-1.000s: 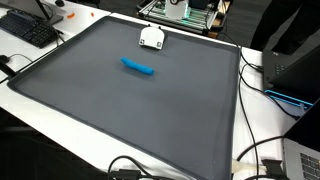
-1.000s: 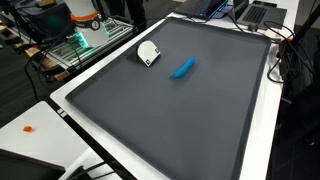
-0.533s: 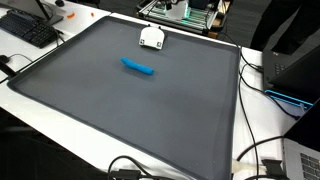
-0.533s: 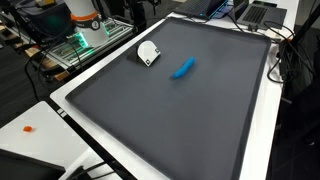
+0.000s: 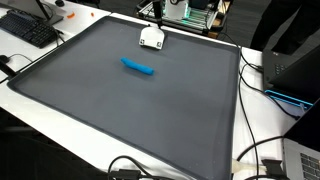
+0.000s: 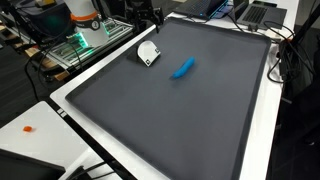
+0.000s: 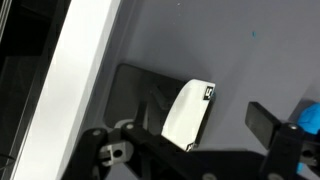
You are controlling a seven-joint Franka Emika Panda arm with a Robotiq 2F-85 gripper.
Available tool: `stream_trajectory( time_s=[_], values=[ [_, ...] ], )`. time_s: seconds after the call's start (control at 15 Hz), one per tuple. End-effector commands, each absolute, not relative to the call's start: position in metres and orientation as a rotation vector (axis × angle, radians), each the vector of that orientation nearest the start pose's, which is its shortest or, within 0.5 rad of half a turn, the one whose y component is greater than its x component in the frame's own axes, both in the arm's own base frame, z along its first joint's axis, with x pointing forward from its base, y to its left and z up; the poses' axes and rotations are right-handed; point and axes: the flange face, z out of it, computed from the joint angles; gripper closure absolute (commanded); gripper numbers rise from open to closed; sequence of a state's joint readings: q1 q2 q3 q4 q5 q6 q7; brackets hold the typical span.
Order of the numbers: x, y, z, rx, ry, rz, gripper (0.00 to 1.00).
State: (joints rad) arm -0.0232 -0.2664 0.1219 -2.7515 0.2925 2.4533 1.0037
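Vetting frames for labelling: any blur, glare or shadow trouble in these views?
In both exterior views, sharp and evenly lit, no hard glare on the mat; the blue object throws little shadow. Wrist view: soft focus, a solid black piece beside the white object, the hand an underexposed silhouette.

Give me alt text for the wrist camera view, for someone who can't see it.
An open gripper hovers above a white object lying on a dark grey mat. A blue object peeks in at the right edge, and the white table border runs down the left.
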Motion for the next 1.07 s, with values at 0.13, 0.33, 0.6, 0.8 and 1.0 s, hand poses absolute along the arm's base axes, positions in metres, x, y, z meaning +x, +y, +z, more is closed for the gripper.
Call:
stream_trajectory(
  time_s=[0.13, 0.33, 0.6, 0.8, 1.0],
  values=[
    [0.380, 0.028, 0.260, -2.532, 1.769, 0.199, 0.00],
    [0.380, 0.025, 0.249, -2.539, 1.808, 0.203, 0.00],
    [0.386, 0.022, 0.244, -2.505, 1.848, 0.134, 0.00],
    [0.390, 0.021, 0.241, -2.517, 1.845, 0.077, 0.00],
    [0.392, 0.022, 0.239, -2.525, 1.846, 0.045, 0.00]
  ],
)
